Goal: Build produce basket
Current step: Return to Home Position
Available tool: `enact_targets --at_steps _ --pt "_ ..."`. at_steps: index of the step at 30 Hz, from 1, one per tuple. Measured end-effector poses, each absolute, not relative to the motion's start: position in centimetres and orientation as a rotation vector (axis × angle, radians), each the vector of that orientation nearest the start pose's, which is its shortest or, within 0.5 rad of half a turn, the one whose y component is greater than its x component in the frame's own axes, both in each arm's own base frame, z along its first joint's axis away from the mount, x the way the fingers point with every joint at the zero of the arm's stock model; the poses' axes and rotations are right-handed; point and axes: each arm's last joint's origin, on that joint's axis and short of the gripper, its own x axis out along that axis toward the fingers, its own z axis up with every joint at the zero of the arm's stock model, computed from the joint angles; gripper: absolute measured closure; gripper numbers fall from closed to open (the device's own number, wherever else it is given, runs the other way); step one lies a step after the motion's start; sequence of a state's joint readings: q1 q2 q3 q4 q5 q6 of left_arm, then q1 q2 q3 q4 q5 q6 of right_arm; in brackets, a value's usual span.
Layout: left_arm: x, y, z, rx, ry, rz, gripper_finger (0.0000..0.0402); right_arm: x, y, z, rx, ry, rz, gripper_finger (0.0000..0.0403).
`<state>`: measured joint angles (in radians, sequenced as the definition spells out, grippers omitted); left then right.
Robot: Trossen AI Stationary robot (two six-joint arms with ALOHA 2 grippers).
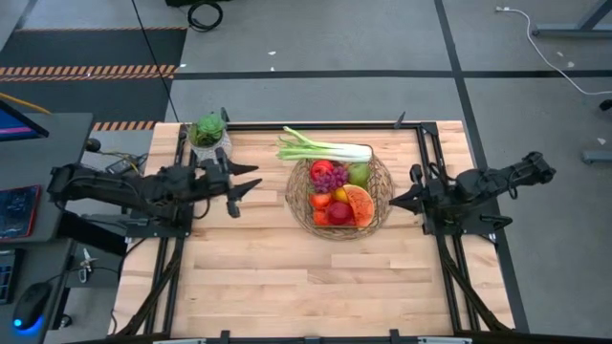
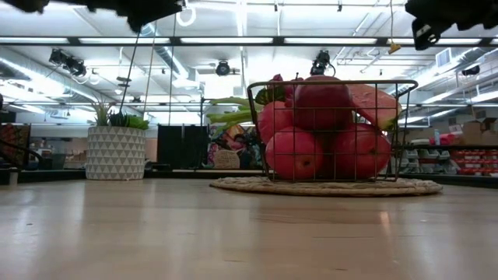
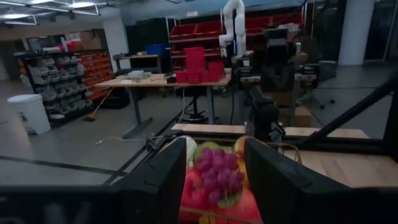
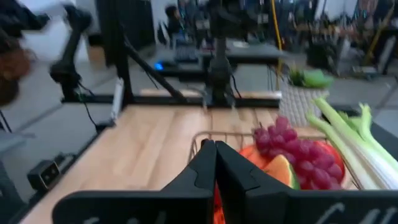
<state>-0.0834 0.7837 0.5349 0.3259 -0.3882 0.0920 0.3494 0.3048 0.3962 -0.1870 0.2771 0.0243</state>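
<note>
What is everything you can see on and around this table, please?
basket: one, tan-brown wire, table's far middle
grapes: one bunch, purple, atop the basket's pile
apples: several, red, in basket
watermelon slice: one, red-orange, in basket
pear: one, green, in basket
leek: one, green-white, along basket's far edge
plant: one, green, white pot, table's far-left corner
table: one, light wood
left tool: one, dark, open, left of basket
right tool: one, dark, shut, right of basket
</note>
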Motion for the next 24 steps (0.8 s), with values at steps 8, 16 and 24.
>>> enact_targets --at_steps 8,16,24 --pt "14.8 -0.2 26.3 0.051 -0.19 0.282 0.0245 8.3 1.9 23.4 -0.001 -0.082 0.073 0.0398" --pt "12.9 0.7 24.6 0.049 -0.229 0.313 0.0272 8.2 1.2 21.9 -0.005 -0.133 0.023 0.0397" --pt "12.2 2.5 22.6 -0.009 -0.229 0.281 0.0306 8.5 0.1 21.7 -0.007 -0.199 -0.007 0.0398"
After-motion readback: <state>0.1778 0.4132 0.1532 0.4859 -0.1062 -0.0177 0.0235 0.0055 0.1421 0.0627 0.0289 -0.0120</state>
